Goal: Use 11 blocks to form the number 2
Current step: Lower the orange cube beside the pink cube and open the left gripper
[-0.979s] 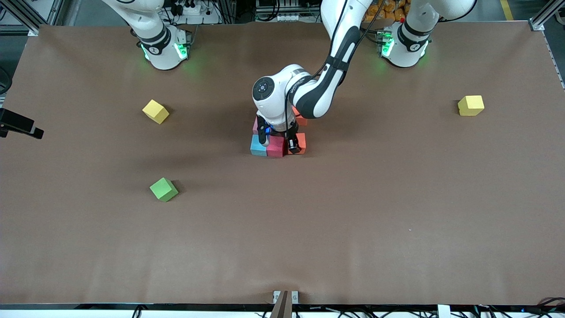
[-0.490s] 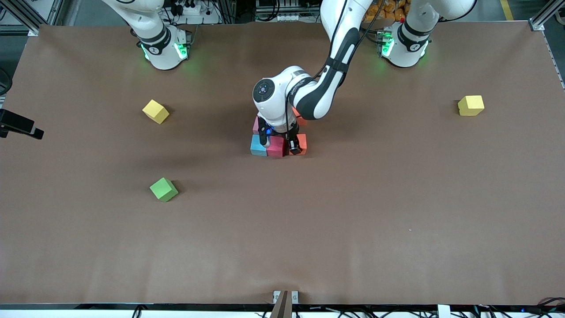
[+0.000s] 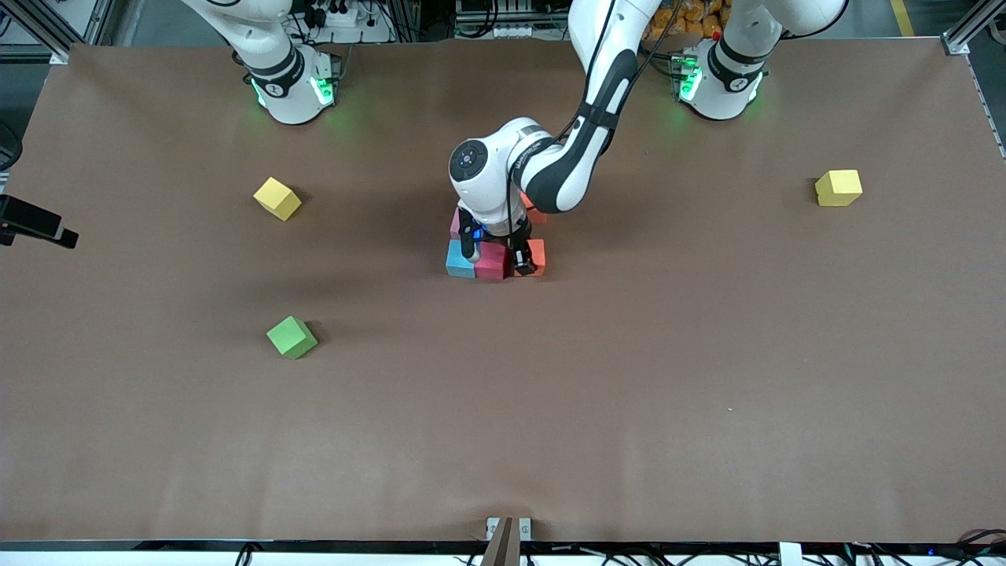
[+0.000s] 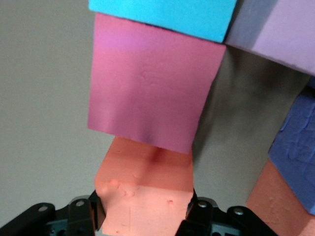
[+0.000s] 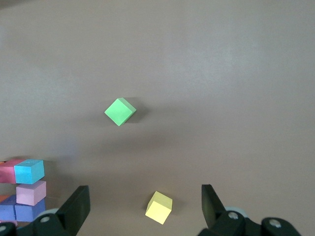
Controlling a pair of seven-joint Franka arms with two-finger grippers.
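Note:
The blocks form a tight cluster (image 3: 493,244) at the table's middle, mostly hidden under the left arm. The row nearest the front camera reads light blue block (image 3: 458,260), crimson block (image 3: 493,264), orange block (image 3: 538,255). My left gripper (image 3: 525,266) points down and is shut on that orange block (image 4: 147,196), which lies against the crimson block (image 4: 152,93). A pale pink block (image 4: 280,34), a purple block (image 4: 298,142) and another orange block (image 4: 275,201) lie alongside. My right gripper (image 5: 142,211) hangs open and empty, high over a yellow cube (image 5: 158,207).
One yellow cube (image 3: 277,198) and a green cube (image 3: 291,337) lie toward the right arm's end. Another yellow cube (image 3: 838,187) lies toward the left arm's end. My right gripper's black fingers jut in at the front view's left edge.

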